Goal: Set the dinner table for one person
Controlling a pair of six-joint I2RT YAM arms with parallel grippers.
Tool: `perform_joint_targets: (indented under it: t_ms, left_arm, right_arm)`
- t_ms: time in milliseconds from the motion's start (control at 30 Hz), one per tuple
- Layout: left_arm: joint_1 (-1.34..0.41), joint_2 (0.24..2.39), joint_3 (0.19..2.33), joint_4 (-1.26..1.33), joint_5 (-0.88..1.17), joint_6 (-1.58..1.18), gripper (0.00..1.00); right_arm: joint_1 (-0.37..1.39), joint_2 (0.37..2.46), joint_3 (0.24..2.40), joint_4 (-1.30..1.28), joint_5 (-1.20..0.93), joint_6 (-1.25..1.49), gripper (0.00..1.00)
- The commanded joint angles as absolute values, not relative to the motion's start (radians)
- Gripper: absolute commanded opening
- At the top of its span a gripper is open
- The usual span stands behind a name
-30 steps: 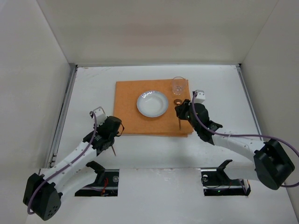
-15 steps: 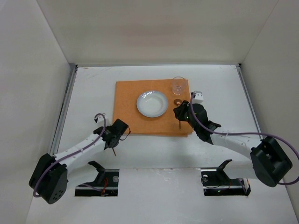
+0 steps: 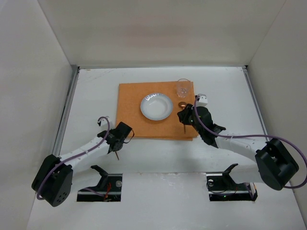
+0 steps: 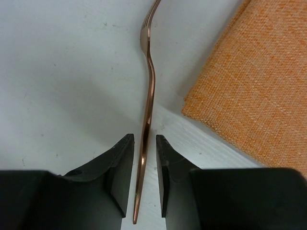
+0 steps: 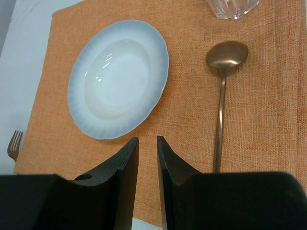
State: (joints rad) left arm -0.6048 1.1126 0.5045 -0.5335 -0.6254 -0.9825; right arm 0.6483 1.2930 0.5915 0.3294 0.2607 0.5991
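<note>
The white dinner table [image 3: 225, 86] carries an orange mat [image 3: 132, 100] with a white plate [image 3: 156, 106], a clear glass [image 3: 183, 87] and a copper spoon [image 3: 182, 104]. My left gripper [image 3: 119, 136] sits low by the mat's near left corner. In the left wrist view its jaws [image 4: 145, 139] stand either side of a copper fork's [image 4: 148, 86] handle, with a thin gap on each side. My right gripper [image 5: 147, 141] hovers over the mat [image 5: 192, 62], slightly open and empty. It is near the plate [image 5: 117, 79], with the spoon [image 5: 220, 110] to its right.
White walls enclose the table on three sides, and metal rails [image 3: 67, 110] run along its side edges. The fork's tines [image 5: 14, 143] show left of the mat in the right wrist view. The glass [image 5: 232, 7] stands beyond the spoon's bowl.
The left arm has dropped lower and its gripper has shifted slightly right toward the mat's corner; the fork's handle end stays in place. The right gripper has edged slightly left.
</note>
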Motion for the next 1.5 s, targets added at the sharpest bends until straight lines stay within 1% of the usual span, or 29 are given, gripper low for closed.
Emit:
perform_joint_targets:
  t_ms: [0,167,267,367,533,700,867,967,1067,1100,1233,1333,1467]
  left_arm:
    - [-0.596,1.114,0.482,-0.519,-0.615,-0.996,0.22]
    - [-0.593,1.121,0.465,-0.485,-0.611,-0.994,0.2]
    - [-0.591,1.138,0.456,-0.463,-0.609,-0.983,0.16]
    - [-0.591,1.16,0.468,-0.471,-0.607,-0.979,0.16]
    - [-0.593,1.155,0.474,-0.472,-0.601,-0.969,0.08]
    - [-0.604,1.066,0.508,-0.532,-0.609,-0.953,0.05]
    - [-0.633,0.991,0.609,-0.69,-0.659,-0.916,0.05]
    - [-0.643,0.979,0.687,-0.732,-0.673,-0.836,0.05]
    - [-0.657,1.046,0.771,-0.684,-0.672,-0.708,0.06]
    - [-0.659,1.078,0.794,-0.646,-0.664,-0.662,0.07]
    - [-0.671,1.23,0.9,-0.461,-0.574,-0.48,0.07]
    - [-0.665,1.351,0.965,-0.349,-0.535,-0.367,0.07]
    - [-0.64,1.465,1.019,-0.299,-0.502,-0.288,0.07]
  right_arm:
    - [0.645,1.293,0.603,0.393,0.25,0.603,0.28]
    - [0.645,1.301,0.604,0.396,0.249,0.603,0.28]
    - [0.645,1.301,0.607,0.39,0.247,0.604,0.28]
    - [0.634,1.287,0.597,0.396,0.25,0.604,0.28]
    - [0.622,1.27,0.591,0.388,0.255,0.606,0.28]
    - [0.611,1.261,0.586,0.387,0.248,0.606,0.28]
    - [0.607,1.253,0.583,0.385,0.247,0.609,0.28]
    - [0.605,1.244,0.575,0.39,0.256,0.609,0.29]
    - [0.601,1.244,0.575,0.388,0.258,0.611,0.29]
    - [0.601,1.244,0.575,0.387,0.258,0.611,0.29]
    - [0.597,1.233,0.568,0.387,0.285,0.611,0.29]
    - [0.602,1.21,0.565,0.385,0.328,0.595,0.32]
    - [0.601,1.189,0.548,0.388,0.357,0.595,0.38]
